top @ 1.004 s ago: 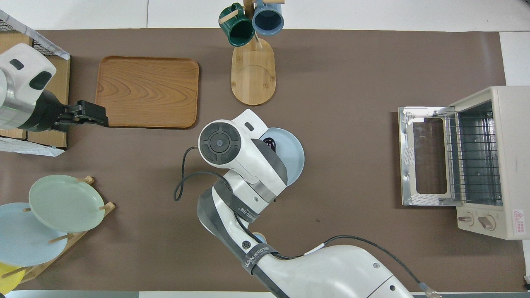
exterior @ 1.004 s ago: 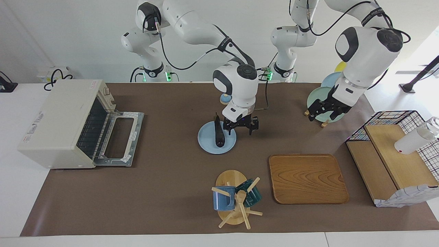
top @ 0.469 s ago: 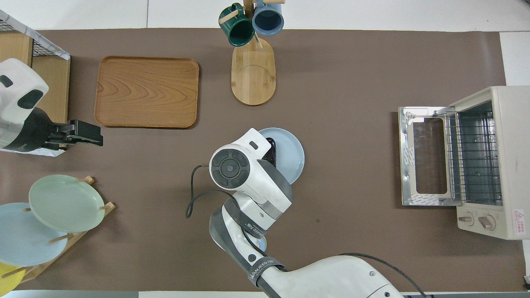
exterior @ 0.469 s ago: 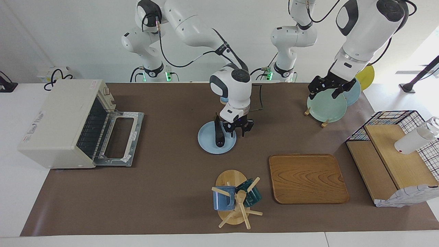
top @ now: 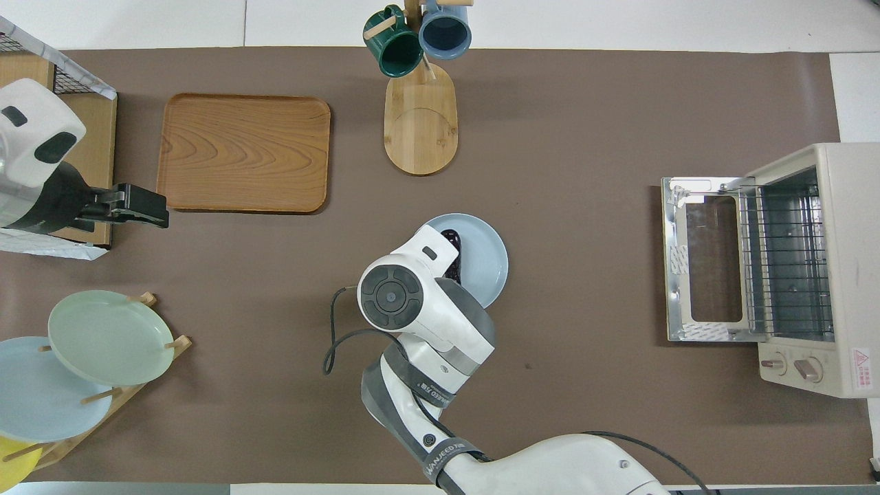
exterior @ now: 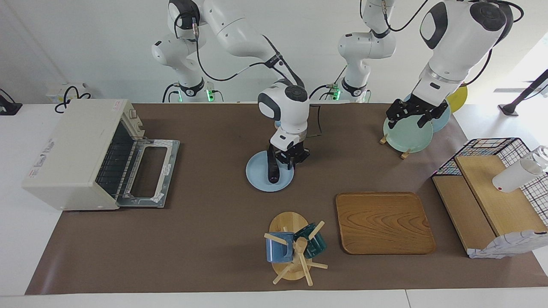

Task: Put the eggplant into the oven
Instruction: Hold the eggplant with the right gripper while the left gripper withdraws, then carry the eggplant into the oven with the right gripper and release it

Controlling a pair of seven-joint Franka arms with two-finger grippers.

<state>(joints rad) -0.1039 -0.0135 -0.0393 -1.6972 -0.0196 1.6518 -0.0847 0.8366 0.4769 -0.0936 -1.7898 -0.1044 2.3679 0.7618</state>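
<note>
The dark purple eggplant [exterior: 272, 167] lies on a light blue plate [exterior: 258, 175] mid-table; its tip shows in the overhead view [top: 452, 246] beside the plate's rim [top: 493, 261]. My right gripper [exterior: 287, 157] is low over the plate, nearly closed, at the eggplant's end nearer the robots, one finger close beside it. In the overhead view its wrist hides the fingers. The cream-white oven [exterior: 70, 145] stands at the right arm's end of the table [top: 835, 275], its door [exterior: 150, 173] dropped open and the rack bare. My left gripper [exterior: 412, 114] hangs open and empty near the plate rack.
A plate rack [exterior: 406, 133] holds green, blue and yellow plates. A wooden tray [exterior: 384, 222] and a mug tree [exterior: 295, 248] with two mugs stand farther from the robots than the blue plate. A wire basket with wooden boards [exterior: 492, 196] and a white bottle [exterior: 516, 175] fills the left arm's end.
My right gripper has moved toward the robots' side and down, to the eggplant's near end. My left arm has lifted a little near the plate rack.
</note>
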